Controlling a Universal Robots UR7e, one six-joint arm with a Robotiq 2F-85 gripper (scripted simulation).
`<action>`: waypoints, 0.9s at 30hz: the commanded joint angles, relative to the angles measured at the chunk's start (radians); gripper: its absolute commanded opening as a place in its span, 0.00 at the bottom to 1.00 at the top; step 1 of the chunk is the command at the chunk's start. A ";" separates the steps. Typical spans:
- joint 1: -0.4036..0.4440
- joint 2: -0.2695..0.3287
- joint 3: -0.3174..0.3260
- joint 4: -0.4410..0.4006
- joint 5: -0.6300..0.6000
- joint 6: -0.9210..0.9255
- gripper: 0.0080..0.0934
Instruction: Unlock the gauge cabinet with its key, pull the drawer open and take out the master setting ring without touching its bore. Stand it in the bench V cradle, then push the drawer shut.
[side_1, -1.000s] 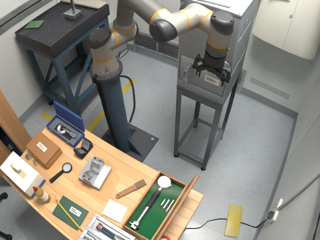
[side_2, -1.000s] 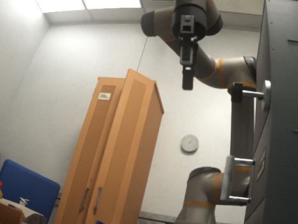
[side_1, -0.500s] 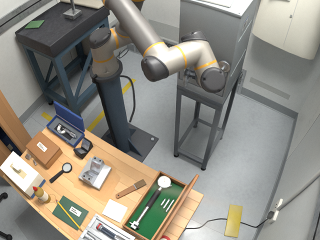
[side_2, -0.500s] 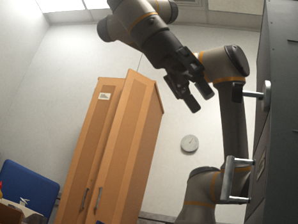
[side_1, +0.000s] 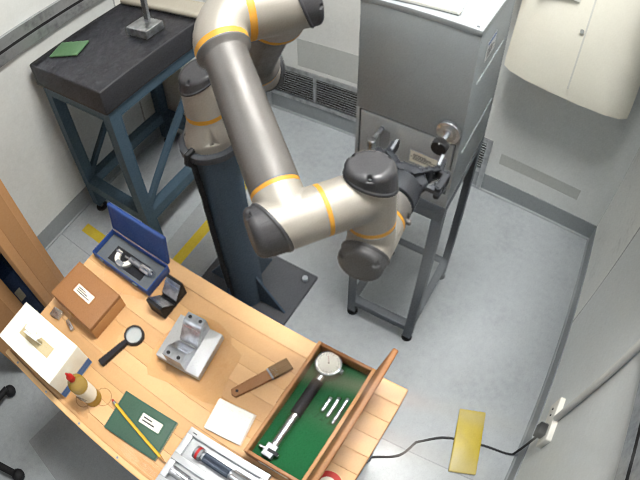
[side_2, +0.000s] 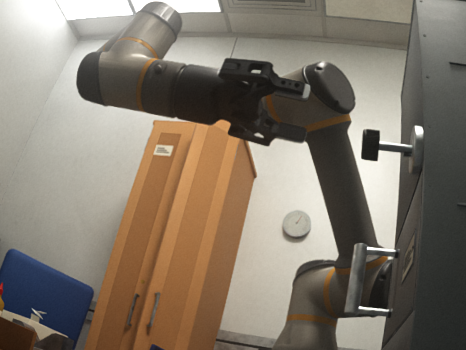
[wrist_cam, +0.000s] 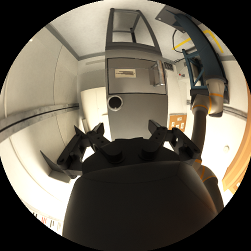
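The grey gauge cabinet (side_1: 429, 77) stands on a steel-legged stand, its drawer (wrist_cam: 136, 76) closed, with a bar handle (side_2: 361, 280) and a paper label on its front. The black-headed key (side_2: 372, 145) sticks out of the round lock plate (side_1: 447, 132) above the drawer. My gripper (side_2: 295, 110) is open and empty, level with the key and a short way out from the cabinet front. The setting ring is not in view. The metal V cradle (side_1: 188, 343) sits on the wooden bench.
The cabinet front and its protruding key (side_1: 377, 138) are nearest to my fingers. The bench holds a green-lined tray with a dial gauge (side_1: 315, 403), a magnifier (side_1: 124, 343), boxes and a blue case (side_1: 134, 253). A tall wooden cupboard (side_2: 175, 230) stands behind.
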 joint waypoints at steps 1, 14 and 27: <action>-0.004 0.004 -0.005 0.019 0.012 -0.017 1.00; -0.029 0.038 -0.029 0.118 0.076 -0.107 0.96; -0.030 0.039 -0.029 0.120 0.077 -0.108 0.65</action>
